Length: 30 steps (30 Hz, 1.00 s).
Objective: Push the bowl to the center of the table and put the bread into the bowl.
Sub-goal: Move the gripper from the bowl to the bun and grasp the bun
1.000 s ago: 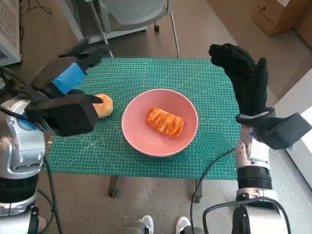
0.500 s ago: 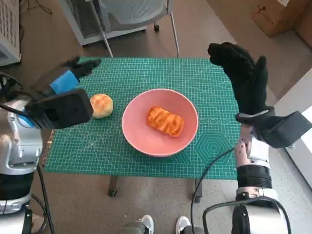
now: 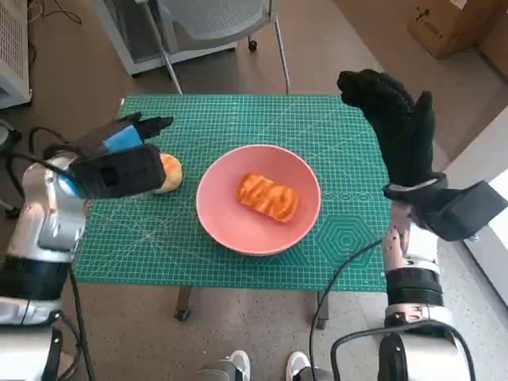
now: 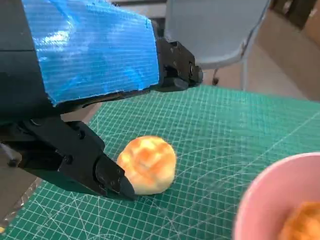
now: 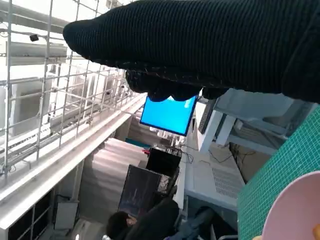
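Round bun (image 3: pixel 167 171) at nine o'clock beside pink bowl (image 3: pixel 259 198). Our left hand (image 3: pixel 119 155) over it, fingers spread, grasping nothing. Right hand (image 3: pixel 394 123) raised, released. Bun soft, light: we'd cup its sides gently.

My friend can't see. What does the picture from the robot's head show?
A pink bowl holding a bread sits mid-table on a green mat. The left hand reaches beside a round bun left of the bowl; the gloved right hand is raised, holding nothing.
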Each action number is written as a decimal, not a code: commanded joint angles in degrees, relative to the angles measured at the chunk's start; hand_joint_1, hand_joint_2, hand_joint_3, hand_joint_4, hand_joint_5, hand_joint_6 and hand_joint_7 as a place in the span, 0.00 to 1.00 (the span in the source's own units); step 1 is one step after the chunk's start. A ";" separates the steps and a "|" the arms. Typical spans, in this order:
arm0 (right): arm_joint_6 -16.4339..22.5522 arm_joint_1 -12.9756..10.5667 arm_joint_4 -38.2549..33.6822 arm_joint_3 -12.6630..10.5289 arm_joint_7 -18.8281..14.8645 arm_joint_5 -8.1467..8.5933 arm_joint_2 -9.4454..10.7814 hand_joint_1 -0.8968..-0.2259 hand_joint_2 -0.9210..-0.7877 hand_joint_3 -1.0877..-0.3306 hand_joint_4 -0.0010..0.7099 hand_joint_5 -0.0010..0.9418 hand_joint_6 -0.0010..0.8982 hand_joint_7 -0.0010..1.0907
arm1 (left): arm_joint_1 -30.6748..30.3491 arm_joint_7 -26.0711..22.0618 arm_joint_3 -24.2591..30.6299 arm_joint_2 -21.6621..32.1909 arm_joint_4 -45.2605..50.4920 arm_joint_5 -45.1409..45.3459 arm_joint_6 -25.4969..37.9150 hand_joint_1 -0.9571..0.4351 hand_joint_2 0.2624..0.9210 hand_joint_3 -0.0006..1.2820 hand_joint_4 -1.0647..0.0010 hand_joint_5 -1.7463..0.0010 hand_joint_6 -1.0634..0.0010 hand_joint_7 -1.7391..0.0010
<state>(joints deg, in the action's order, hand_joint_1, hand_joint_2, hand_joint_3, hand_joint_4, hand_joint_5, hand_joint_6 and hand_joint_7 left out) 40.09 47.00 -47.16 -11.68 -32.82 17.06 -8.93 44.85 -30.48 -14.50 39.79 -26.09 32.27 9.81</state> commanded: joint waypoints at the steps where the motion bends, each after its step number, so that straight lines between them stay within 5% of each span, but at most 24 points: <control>1: -0.22 -0.24 -1.07 -0.14 -0.93 0.05 -0.63 0.49 0.00 0.69 0.35 0.00 0.40 0.01 | 4.38 1.98 -3.50 -1.68 -8.39 3.03 -1.25 0.77 0.75 0.02 0.99 1.00 0.78 1.00; 16: -0.20 -1.05 -0.27 -0.70 -0.66 0.10 -1.20 0.47 0.00 0.73 0.36 0.00 0.40 0.01 | 15.58 8.00 -10.87 -9.46 -35.27 7.10 -3.68 0.76 0.76 0.02 1.00 1.00 0.79 1.00; 30: 0.81 -2.10 0.51 -0.37 0.70 -0.92 -2.22 0.49 0.00 0.72 0.37 0.00 0.40 0.01 | 18.22 11.82 -15.98 -13.40 -47.16 9.35 -5.28 0.73 0.75 0.02 0.99 1.00 0.77 1.00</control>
<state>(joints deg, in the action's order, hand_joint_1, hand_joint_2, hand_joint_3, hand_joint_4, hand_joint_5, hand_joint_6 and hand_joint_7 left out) 40.97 46.58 -46.78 -12.28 -32.53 17.22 -10.65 61.92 -19.65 -29.69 26.85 -71.39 40.70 4.55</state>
